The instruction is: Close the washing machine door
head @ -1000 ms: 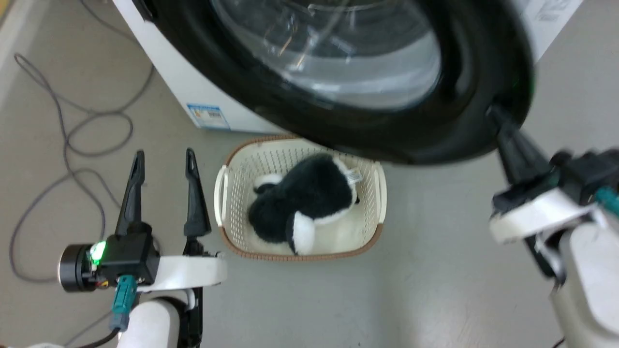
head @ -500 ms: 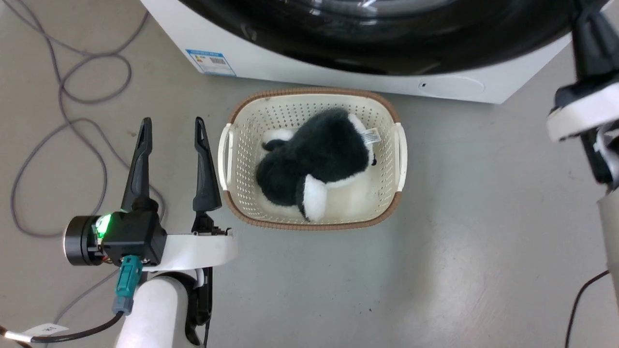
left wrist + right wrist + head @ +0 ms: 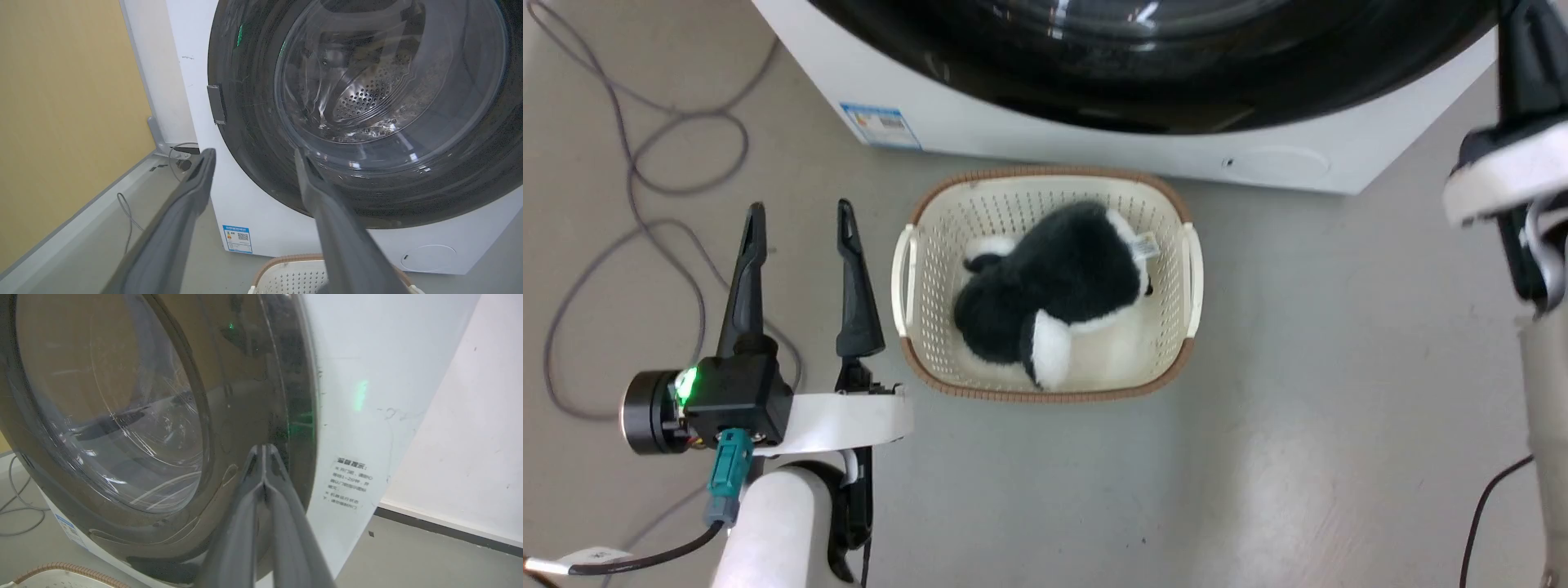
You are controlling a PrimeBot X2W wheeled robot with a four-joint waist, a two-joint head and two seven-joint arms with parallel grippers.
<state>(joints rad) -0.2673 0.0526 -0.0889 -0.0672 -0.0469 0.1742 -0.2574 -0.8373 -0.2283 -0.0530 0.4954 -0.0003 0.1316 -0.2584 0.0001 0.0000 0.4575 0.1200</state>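
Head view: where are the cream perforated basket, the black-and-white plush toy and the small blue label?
Cream perforated basket (image 3: 1045,172), head view, brown top rim.
Black-and-white plush toy (image 3: 1058,282), head view, black back.
Small blue label (image 3: 880,124), head view, sticker's centre.

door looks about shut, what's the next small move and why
Probably a short, firm push inward with the right gripper: its shut fingers point at the rim of the door, which looks flush with the washing machine, but a latch isn't visible.
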